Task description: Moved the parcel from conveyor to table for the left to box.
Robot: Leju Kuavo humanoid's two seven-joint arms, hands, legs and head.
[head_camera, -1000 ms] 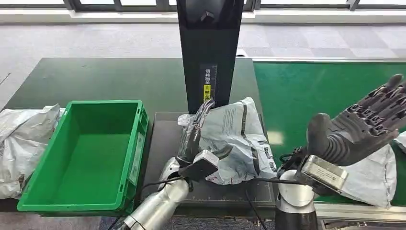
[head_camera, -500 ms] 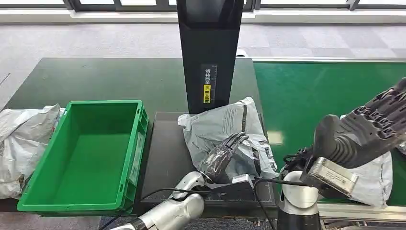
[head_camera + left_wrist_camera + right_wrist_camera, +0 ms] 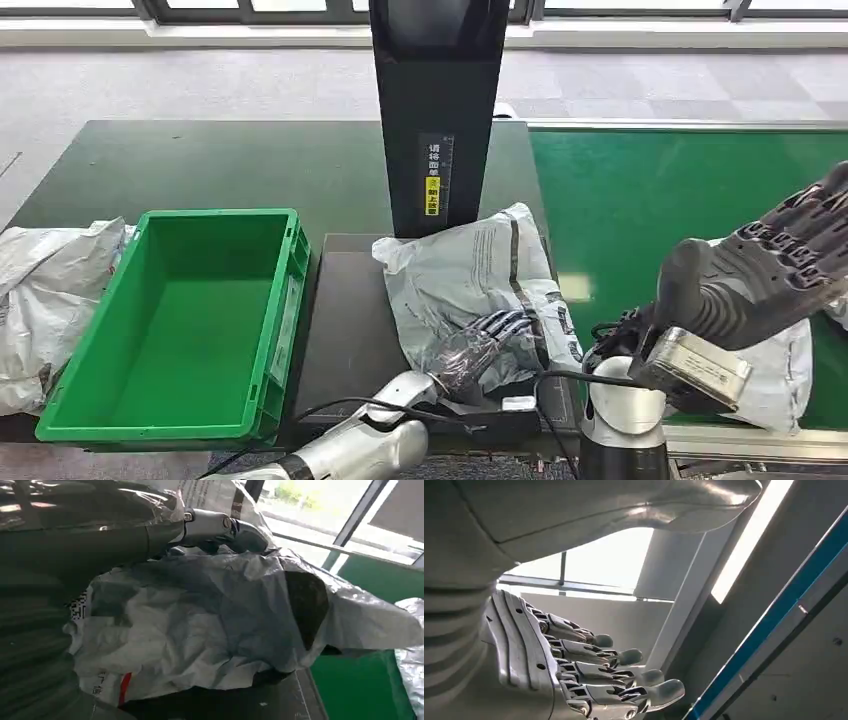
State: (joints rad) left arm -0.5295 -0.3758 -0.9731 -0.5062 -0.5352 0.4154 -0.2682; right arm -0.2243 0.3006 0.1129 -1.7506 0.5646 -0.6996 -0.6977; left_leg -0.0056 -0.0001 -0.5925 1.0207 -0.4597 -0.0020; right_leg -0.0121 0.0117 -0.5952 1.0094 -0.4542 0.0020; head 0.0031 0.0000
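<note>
My left hand point(image 3: 487, 340) has dropped onto the parcel point(image 3: 478, 283) lying on the desk point(image 3: 180, 165) beside the green bin point(image 3: 180, 320), fingers spread, not yet gripping; right hand point(image 3: 775, 265) hangs wide over the conveyor point(image 3: 650, 190), so boxing comes next.

Left hand point(image 3: 482, 340) reaches forward low with fingers spread and palm down; right hand point(image 3: 770, 265) is raised, fingers extended, holding nothing.
</note>
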